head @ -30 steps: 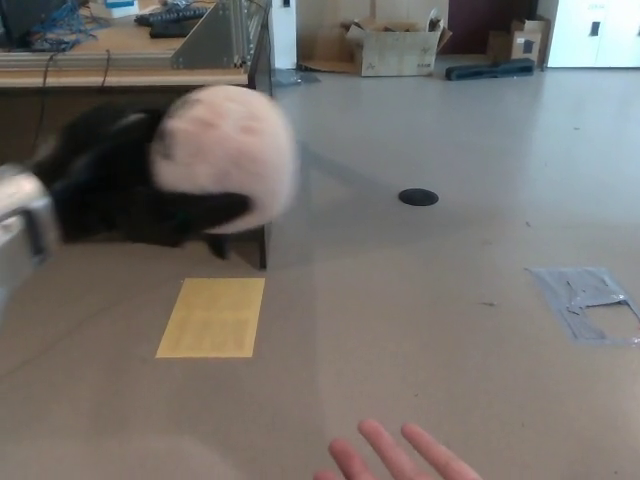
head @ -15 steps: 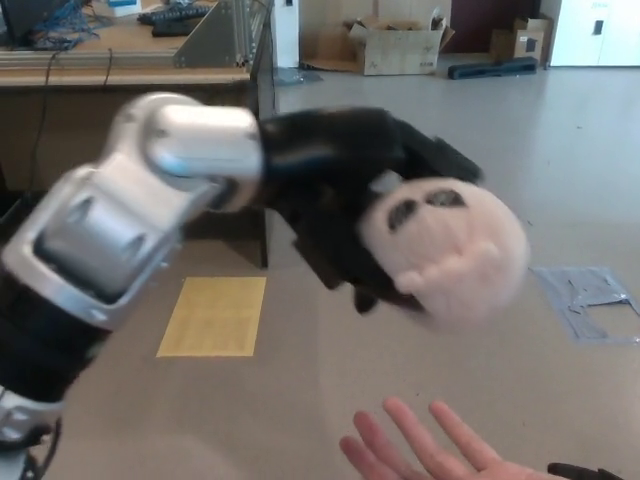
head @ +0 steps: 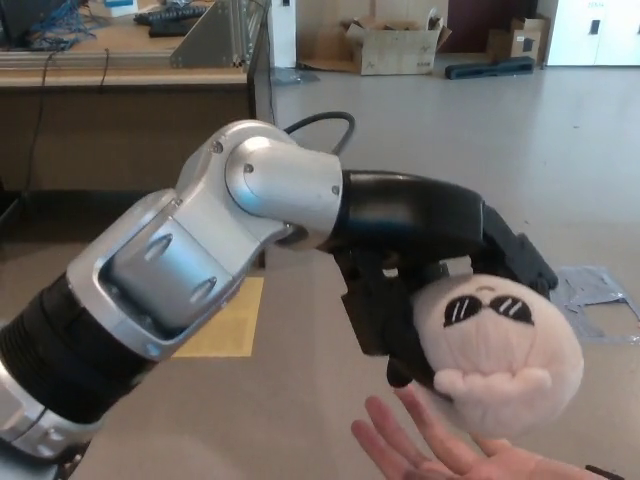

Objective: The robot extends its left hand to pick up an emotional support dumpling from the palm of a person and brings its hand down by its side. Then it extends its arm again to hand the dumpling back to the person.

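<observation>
Grey workshop floor stretches back to a wooden bench. Over it, the robot's black left hand is extended, fingers clamped around the cream, round plush dumpling with sunglasses-like dark eyes, which sits just above the person's upturned open palm. This looks like the hand-back step; next it should lower onto that palm and spread its fingers.

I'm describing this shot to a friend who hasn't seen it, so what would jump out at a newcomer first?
First, the cream plush dumpling at lower right, with its sunglasses face, held in the robot's black left hand. Next, the big silver and black arm stretching across from the lower left. Just beneath the dumpling, a person's open palm waits at the bottom edge.
</observation>
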Controlling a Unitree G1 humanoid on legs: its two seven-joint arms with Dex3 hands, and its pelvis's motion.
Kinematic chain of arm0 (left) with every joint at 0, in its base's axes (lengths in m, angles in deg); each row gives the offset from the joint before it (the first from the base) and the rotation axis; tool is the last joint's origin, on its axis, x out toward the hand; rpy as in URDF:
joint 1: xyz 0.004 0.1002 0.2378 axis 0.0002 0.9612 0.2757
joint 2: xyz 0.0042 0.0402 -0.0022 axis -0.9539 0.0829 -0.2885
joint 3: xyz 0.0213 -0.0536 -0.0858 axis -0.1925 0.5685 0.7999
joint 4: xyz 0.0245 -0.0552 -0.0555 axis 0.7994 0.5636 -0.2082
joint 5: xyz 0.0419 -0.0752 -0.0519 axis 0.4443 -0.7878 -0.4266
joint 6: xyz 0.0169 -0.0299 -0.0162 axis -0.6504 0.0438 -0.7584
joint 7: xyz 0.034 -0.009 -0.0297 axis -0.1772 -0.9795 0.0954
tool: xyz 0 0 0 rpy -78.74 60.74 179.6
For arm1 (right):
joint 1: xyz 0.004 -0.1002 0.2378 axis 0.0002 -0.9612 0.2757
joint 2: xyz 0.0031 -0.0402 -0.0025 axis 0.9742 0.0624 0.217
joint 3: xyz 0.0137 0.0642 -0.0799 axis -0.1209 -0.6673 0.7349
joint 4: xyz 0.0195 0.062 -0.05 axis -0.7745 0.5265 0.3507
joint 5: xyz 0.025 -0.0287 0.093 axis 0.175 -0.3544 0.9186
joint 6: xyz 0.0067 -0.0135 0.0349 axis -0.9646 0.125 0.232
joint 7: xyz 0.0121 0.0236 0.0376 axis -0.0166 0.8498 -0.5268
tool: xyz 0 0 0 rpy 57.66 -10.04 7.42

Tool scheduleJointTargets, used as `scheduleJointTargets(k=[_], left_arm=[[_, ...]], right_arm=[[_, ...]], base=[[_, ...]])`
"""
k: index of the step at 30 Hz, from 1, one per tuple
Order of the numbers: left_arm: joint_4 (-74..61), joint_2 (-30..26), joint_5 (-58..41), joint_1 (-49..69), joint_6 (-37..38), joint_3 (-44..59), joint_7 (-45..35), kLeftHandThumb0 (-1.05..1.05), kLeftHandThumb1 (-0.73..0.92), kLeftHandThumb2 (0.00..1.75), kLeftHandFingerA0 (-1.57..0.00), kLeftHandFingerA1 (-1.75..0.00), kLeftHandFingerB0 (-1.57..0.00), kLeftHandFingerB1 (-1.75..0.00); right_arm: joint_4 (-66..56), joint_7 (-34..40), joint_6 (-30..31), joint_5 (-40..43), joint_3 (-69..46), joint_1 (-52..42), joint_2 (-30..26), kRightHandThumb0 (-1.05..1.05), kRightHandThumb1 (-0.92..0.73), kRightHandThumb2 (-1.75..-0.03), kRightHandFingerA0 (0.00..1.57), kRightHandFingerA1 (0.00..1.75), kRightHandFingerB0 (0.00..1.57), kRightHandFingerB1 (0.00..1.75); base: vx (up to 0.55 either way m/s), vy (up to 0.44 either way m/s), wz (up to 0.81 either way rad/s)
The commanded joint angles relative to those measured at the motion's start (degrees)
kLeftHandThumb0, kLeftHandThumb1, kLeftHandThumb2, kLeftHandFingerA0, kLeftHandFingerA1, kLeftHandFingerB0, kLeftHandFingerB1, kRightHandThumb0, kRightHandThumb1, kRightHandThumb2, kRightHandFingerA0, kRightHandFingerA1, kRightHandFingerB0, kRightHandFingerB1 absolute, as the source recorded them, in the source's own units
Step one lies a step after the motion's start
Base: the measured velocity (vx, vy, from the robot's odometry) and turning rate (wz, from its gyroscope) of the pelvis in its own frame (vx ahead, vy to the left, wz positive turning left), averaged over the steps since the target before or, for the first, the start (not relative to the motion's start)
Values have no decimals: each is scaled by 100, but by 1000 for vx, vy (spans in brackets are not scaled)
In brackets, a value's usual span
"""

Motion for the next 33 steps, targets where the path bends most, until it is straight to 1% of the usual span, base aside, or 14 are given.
scheduleJointTargets(k=[1, 8, 9, 10, 11, 14, 15, 19, 23, 24, 27, 30, 32, 33], left_arm=[[-136, -150, 440, 150, 222, -182, -351, -15, 67, 86, -111, -102, -93, -91], [92, -186, 863, -137, 478, -373, -632, -19, 72, 73, -111, -99, -93, -76], [323, -223, 1190, -407, 612, -439, -571, -33, 65, 60, -87, -61, -48, -35], [427, -235, 1338, -522, 674, -463, -550, -33, 65, 60, -87, -61, -48, -35], [595, -244, 1385, -711, 649, -505, -693, -59, 41, 72, -79, -73, -14, -38], [825, -210, 1445, -933, 583, -588, -884, -61, 45, 55, -77, -69, -8, -23], [1191, -118, 1504, -1322, 520, -702, -1152, -63, 37, 79, -12, -35, 0, -5], [1719, 5, 1601, -1822, 571, -869, -1592, -77, 28, 69, -4, -16, -3, -2], [1995, 106, 1651, -2007, 651, -904, -1814, -83, 40, 54, -4, -29, 0, -10], [2105, 164, 1599, -2081, 559, -892, -1975, -62, 36, 79, -20, -44, 0, -2], [2311, 255, 1514, -2211, 446, -851, -2309, -83, 34, 60, -27, -37, 0, -11], [2355, 265, 1564, -2230, 506, -817, -2404, -63, 37, 80, -8, -33, 0, -6], [2337, 231, 1590, -2219, 550, -790, -2496, -80, 39, 60, -16, -32, 0, -9], [2329, 225, 1606, -2207, 551, -782, -2512, -63, 37, 80, -9, -32, 0, -7]], right_arm=[[24, 130, -144, -179, 96, 59, -88, -41, -74, -62, 85, 112, 56, 43], [0, 261, 15, -220, 146, 144, -105, -36, -73, -61, 81, 113, 54, 43], [56, 204, 94, -131, 95, 246, -90, -36, -66, -60, 93, 52, 46, 36], [81, 179, 127, -94, 72, 291, -83, -36, -66, -60, 93, 52, 46, 36], [63, 206, 137, -99, 67, 298, -78, -39, -66, -60, 93, 51, 43, 34], [49, 219, 195, -81, 44, 307, -58, -38, -66, -60, 92, 51, 42, 34], [26, 213, 244, -54, 29, 308, -40, -39, -66, -61, 88, 52, 40, 34], [64, 174, 285, 3, -16, 380, -5, -38, -65, -60, 87, 53, 42, 34], [104, 170, 287, -7, -39, 422, -6, -38, -65, -60, 87, 52, 42, 34], [101, 154, 302, 9, -53, 431, 0, -38, -65, -59, 86, 52, 44, 34], [59, 126, 319, 0, -49, 435, 1, -37, -65, -60, 86, 52, 43, 34], [41, 123, 362, 13, -61, 448, 3, -36, -65, -60, 87, 52, 43, 34], [15, 142, 444, 24, -78, 466, 9, -36, -65, -60, 87, 53, 43, 34], [28, 119, 434, 38, -86, 476, 13, -36, -64, -59, 86, 53, 44, 34]], base=[[0, 0, 0], [0, 0, 0], [0, 0, 0], [0, 0, 0], [0, 0, 0], [0, 0, 0], [0, 0, 0], [0, 0, 0], [0, 0, 0], [0, 0, 0], [0, 0, 0], [0, 0, 0], [0, 0, 0], [0, 0, 0]])
